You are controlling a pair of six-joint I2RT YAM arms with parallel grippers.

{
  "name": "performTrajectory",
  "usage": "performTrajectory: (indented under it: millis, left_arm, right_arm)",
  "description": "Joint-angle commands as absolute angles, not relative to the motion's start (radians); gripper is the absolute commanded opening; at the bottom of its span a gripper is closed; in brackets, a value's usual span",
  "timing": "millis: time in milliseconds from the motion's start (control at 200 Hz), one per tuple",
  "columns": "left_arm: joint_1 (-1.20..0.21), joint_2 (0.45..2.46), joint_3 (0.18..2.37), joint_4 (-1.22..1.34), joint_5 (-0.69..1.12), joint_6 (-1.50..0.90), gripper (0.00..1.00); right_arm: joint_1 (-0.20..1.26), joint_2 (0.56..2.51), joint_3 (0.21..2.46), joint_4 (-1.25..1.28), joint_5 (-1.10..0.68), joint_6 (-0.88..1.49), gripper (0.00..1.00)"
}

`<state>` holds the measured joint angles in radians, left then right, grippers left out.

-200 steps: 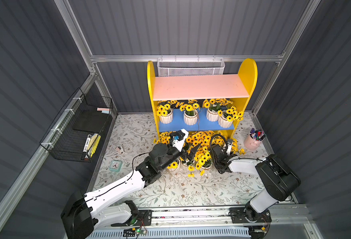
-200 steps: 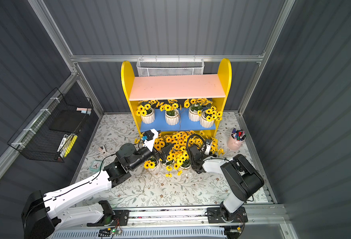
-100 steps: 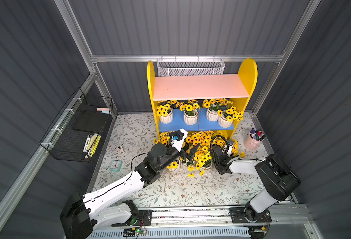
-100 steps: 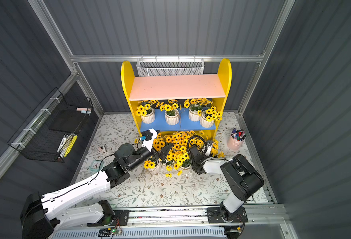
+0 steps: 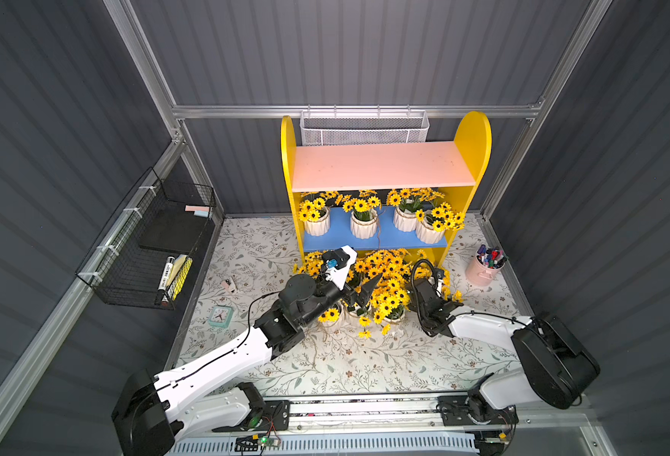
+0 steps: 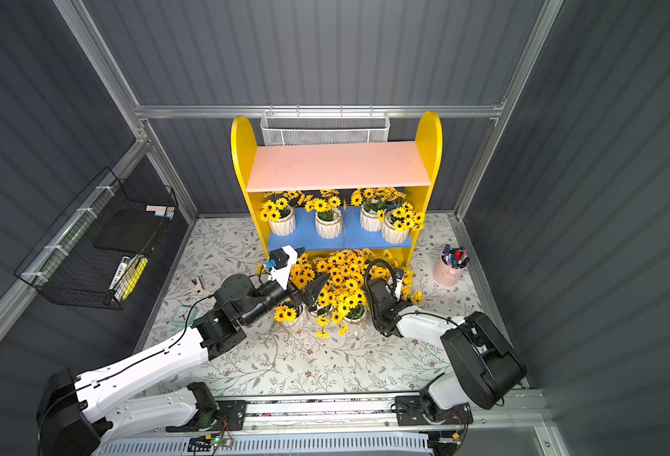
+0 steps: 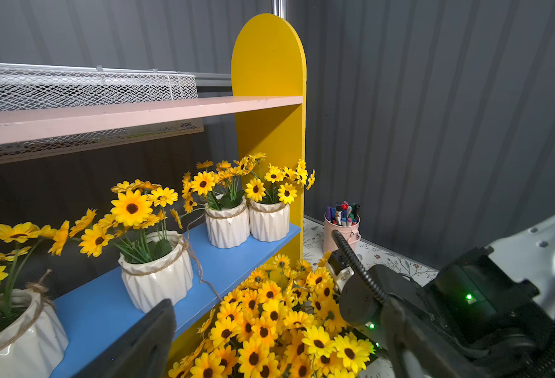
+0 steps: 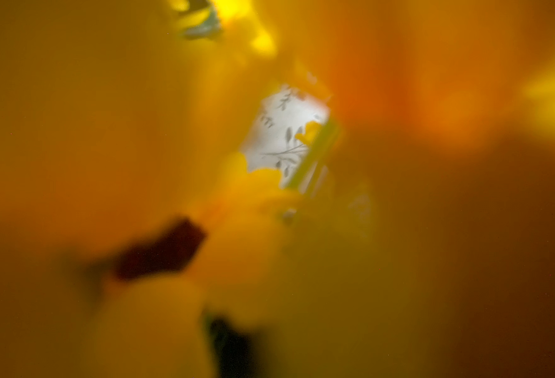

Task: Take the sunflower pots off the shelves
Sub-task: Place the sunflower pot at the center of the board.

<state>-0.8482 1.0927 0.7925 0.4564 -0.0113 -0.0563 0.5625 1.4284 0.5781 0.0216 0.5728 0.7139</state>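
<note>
The shelves stand at the back wall with a bare pink upper board. Several sunflower pots sit in a row on the blue lower board, also seen in the left wrist view. More sunflower pots crowd the floor just in front of the shelves. My left gripper hovers open over that cluster's left part, holding nothing. My right gripper is pushed into the cluster's right edge. Its fingertips are buried in flowers, and blurred yellow petals fill the right wrist view.
A pink cup of pens stands right of the shelves. A black wire basket hangs on the left wall and a white mesh basket behind the shelves. A small clock lies on the floral mat at the left.
The right arm has shifted to the right and front; the left wrist has shifted only slightly. No pot has visibly moved.
</note>
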Motion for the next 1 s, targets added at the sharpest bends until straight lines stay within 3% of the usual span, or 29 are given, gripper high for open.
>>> performTrajectory:
  millis: [0,290,625,991]
  left_arm:
    - [-0.852,1.068,0.791,0.471,0.008,-0.072,0.99]
    - [-0.852,1.060,0.794,0.468,0.004,-0.071,1.00]
    - [-0.851,1.067,0.803,0.457,0.000,-0.075,1.00]
    - [-0.851,1.065,0.804,0.457,0.002,-0.077,1.00]
  right_arm:
    - [0.568,1.372,0.562,0.015,0.440,0.692,0.99]
    - [0.570,1.348,0.562,-0.018,0.306,0.684,0.99]
    - [0.587,1.290,0.626,-0.215,0.387,0.639,0.99]
    - [0.618,1.187,0.522,-0.108,0.483,0.567,0.99]
